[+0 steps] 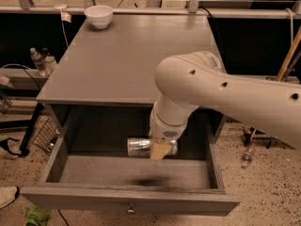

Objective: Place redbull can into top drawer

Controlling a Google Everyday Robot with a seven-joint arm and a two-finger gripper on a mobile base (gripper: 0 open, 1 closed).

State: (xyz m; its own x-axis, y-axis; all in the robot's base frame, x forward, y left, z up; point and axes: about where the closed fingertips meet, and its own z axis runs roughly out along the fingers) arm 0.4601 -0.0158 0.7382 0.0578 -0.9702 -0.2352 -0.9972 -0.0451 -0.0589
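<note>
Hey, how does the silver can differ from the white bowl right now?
The can is shiny silver metal; the bowl is plain white. The can lies sideways, while the bowl stands upright. The can is held by the gripper above the open drawer; the bowl sits untouched at the back left corner of the cabinet top. Both are small containers.
</note>
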